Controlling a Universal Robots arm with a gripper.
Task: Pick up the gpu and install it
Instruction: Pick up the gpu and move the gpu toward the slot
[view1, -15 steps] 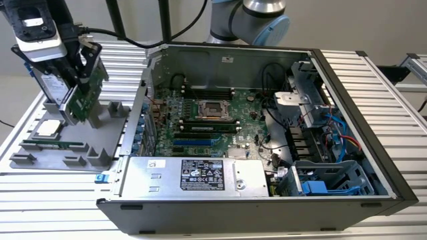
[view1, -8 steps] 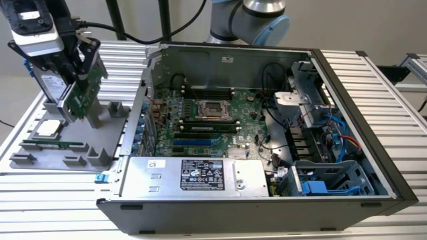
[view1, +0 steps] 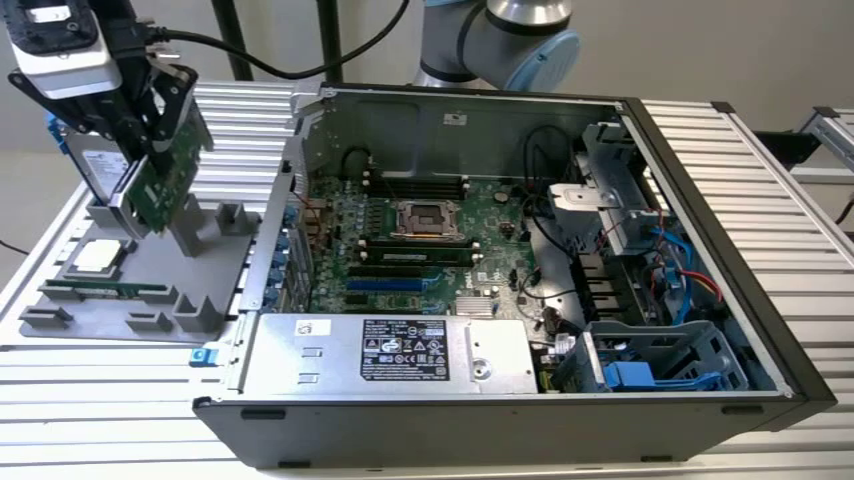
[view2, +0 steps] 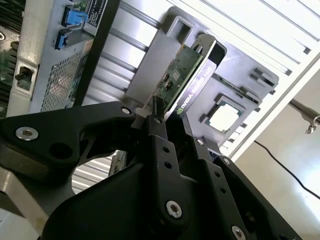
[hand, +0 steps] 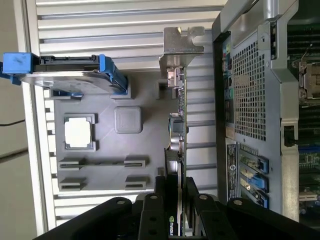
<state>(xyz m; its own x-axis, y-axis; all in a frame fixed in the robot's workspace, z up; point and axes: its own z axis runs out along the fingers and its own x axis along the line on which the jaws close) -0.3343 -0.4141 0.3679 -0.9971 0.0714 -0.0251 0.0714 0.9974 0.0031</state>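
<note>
The black two-finger gripper (view1: 151, 150) is closed on the gpu (view1: 163, 190), a flat green circuit-board card w/ a black cooler and a silver metal end bracket. In the exterior view the card hangs upright under the gripper, at approx. 9 o'clock from the open dark-grey computer case (view1: 747, 250). It is over the grey moulded parts holder (view1: 134, 300) on the ribbed aluminium worktop (view1: 107, 400). I cannot tell if its low edge touches the holder. The green motherboard (view1: 427, 230) inside the case has no card in it yet.

In both wrist views the fingers (view2: 159, 131) clamp the two flat faces near the middle of the card (view2: 182, 75). The bracket is at one end, away from the gripper (hand: 175, 185). A silver hard drive w/ blue rails (hand: 70, 75) and a small square silver processor chip (hand: 78, 132) sit in the holder, apart from the card.

My judgement: the card is light and stiff, but thin and fragile. A hold across the flat faces, on bare board or cooler, seems safest, w/o pressing small parts or the contact edge. With the grip near the middle, the free ends can swing or twist, so it may slip if knocked.
</note>
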